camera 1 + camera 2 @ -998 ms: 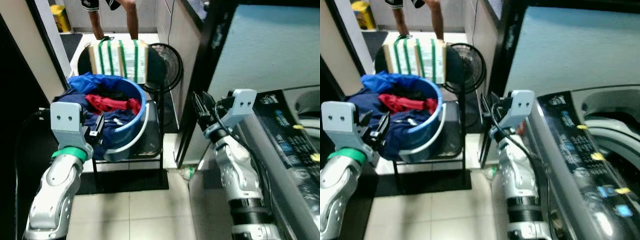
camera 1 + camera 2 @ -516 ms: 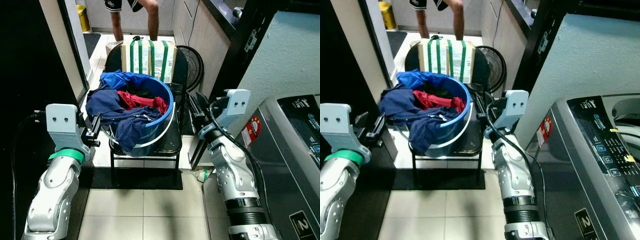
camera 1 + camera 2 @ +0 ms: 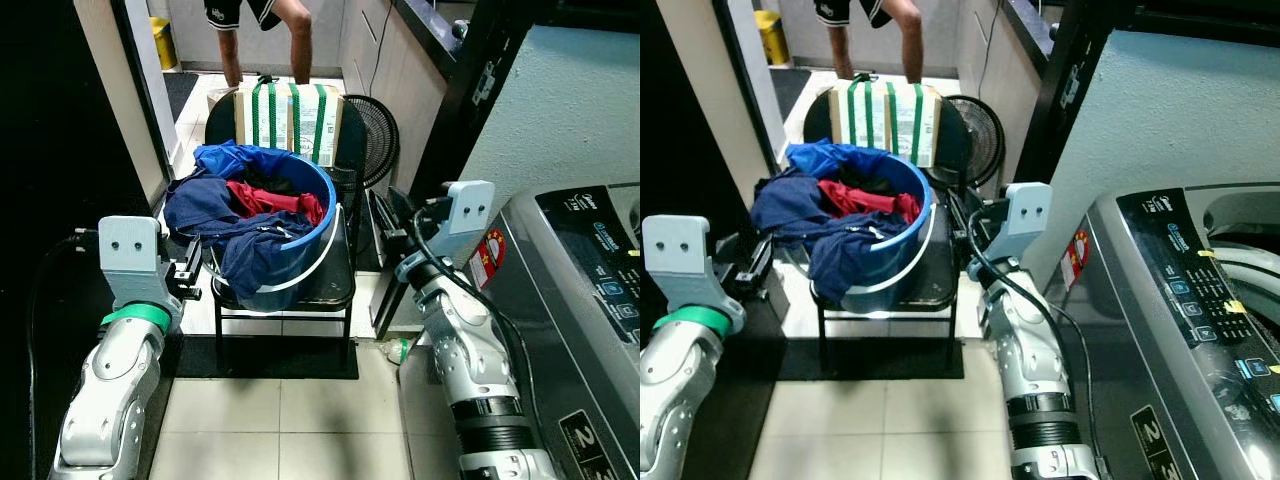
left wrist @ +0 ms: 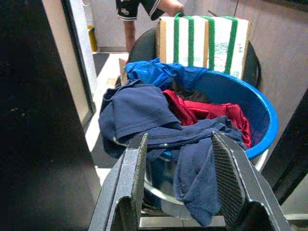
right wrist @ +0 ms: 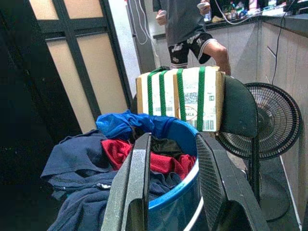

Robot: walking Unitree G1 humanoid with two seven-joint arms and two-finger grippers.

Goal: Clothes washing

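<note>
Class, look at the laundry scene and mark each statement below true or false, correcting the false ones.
1. The blue bucket stands on a black chair. True.
2. The bucket is empty. False: it holds clothes, with a navy garment hanging over its rim.
3. The left gripper is shut on the red garment. False: its fingers are open and apart from the clothes.
4. A cardboard box with green straps stands behind the bucket. True.
5. The right gripper is open. True.

The view swung; washing machine stayed in frame.
</note>
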